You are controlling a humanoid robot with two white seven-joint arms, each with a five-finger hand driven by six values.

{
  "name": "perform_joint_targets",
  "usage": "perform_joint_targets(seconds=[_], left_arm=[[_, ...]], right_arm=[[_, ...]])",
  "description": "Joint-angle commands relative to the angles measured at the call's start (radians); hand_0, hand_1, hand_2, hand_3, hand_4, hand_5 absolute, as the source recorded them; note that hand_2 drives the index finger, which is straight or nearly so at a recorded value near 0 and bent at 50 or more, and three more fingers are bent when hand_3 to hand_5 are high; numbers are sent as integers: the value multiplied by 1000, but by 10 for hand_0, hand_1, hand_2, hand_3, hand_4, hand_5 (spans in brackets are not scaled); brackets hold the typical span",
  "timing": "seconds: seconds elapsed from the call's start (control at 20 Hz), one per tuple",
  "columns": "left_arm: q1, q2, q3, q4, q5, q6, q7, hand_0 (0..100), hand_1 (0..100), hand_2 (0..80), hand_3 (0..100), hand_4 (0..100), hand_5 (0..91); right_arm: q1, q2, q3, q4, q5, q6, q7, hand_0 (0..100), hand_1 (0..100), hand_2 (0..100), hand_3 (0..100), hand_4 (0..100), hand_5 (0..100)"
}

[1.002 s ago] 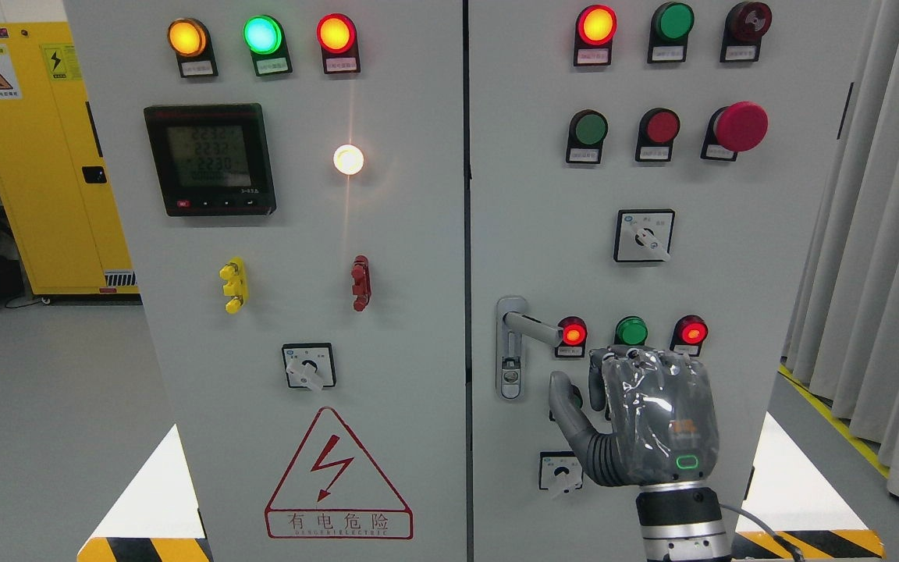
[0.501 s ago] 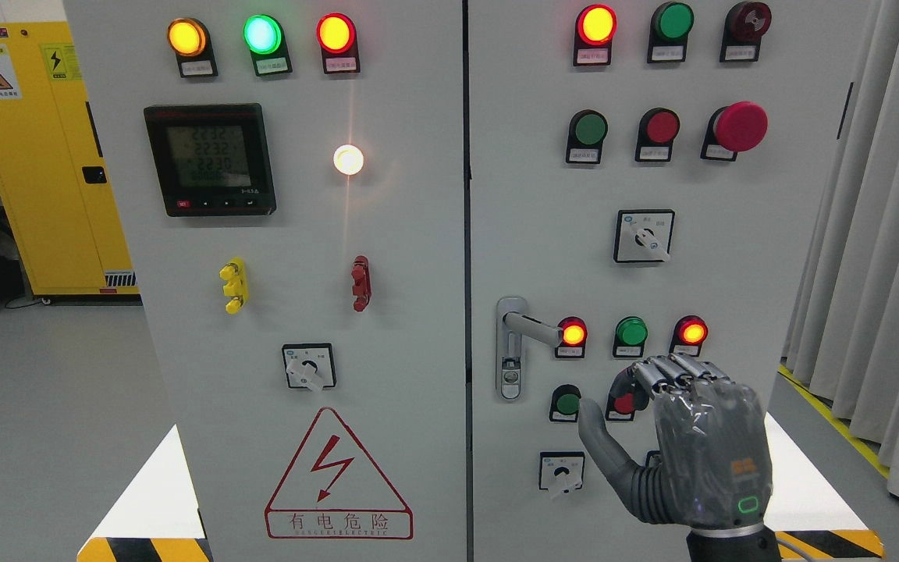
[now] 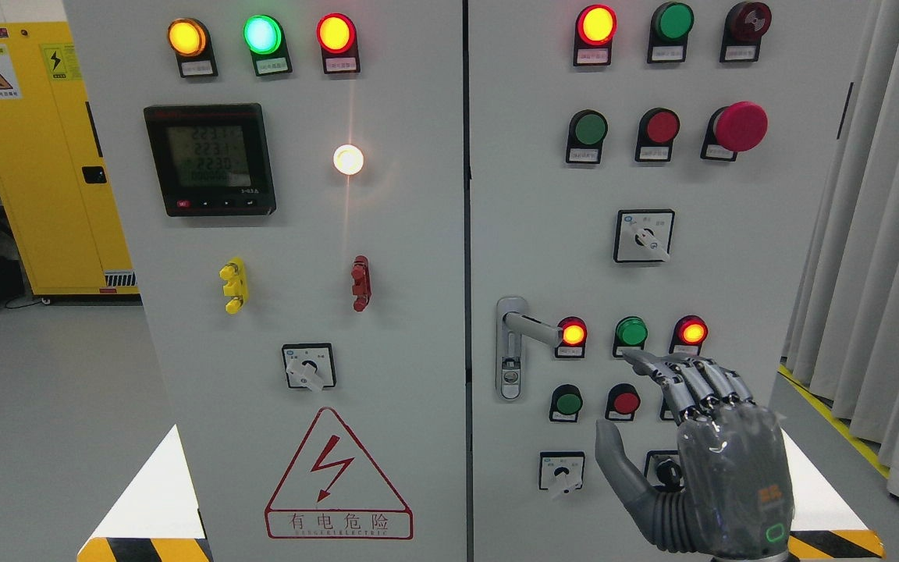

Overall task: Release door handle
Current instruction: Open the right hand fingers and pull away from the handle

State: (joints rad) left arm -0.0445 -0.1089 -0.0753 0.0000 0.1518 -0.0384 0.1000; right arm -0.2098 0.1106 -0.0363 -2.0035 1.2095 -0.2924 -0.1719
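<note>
The grey cabinet (image 3: pixel 387 328) fills the view, split by a vertical seam into two door panels; the right-hand door (image 3: pixel 730 187) carries the lights, buttons and rotary switches, and it stands shut, flush with its neighbour.

The right robot hand (image 3: pixel 699 453) rises from the lower right edge, its back toward the camera. Its fingers (image 3: pixel 691 378) are stretched out and lightly fanned, the thumb (image 3: pixel 613 453) splayed off to the side, and nothing lies within them: the hand is open and empty. The left robot hand is not in view.

The door handle (image 3: pixel 531 326) sits up and to the left of the robot hand, well apart from it. Its lever runs nearly level, long axis pointing rightward from a vertical backplate (image 3: pixel 510 351) near the seam, the free tip just beside a lit red lamp (image 3: pixel 572 334). Between the robot hand and the handle lie a green button (image 3: pixel 568 403) and a red button (image 3: pixel 624 402).

Judging by this gap, the release looks done. Any further withdrawal should go down and to the right, away from the lever, keeping the fingertips off the green lamp (image 3: pixel 631 332) just above them.
</note>
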Motion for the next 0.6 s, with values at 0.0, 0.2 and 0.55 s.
perform_joint_targets(seconds=[0.0, 0.2, 0.55], left_arm=[[0, 0, 0, -12, 0, 0, 0, 120, 556, 0, 0, 0, 0], [0, 0, 0, -12, 0, 0, 0, 120, 556, 0, 0, 0, 0], [0, 0, 0, -12, 0, 0, 0, 120, 556, 0, 0, 0, 0]], right_arm=[[10, 1, -27, -15, -19, -2, 8, 585, 336, 0, 0, 0, 0], [10, 3, -20, -18, -21, -2, 12, 572, 334, 0, 0, 0, 0], [10, 4, -24, -20, -21, -2, 14, 555, 331, 0, 0, 0, 0]])
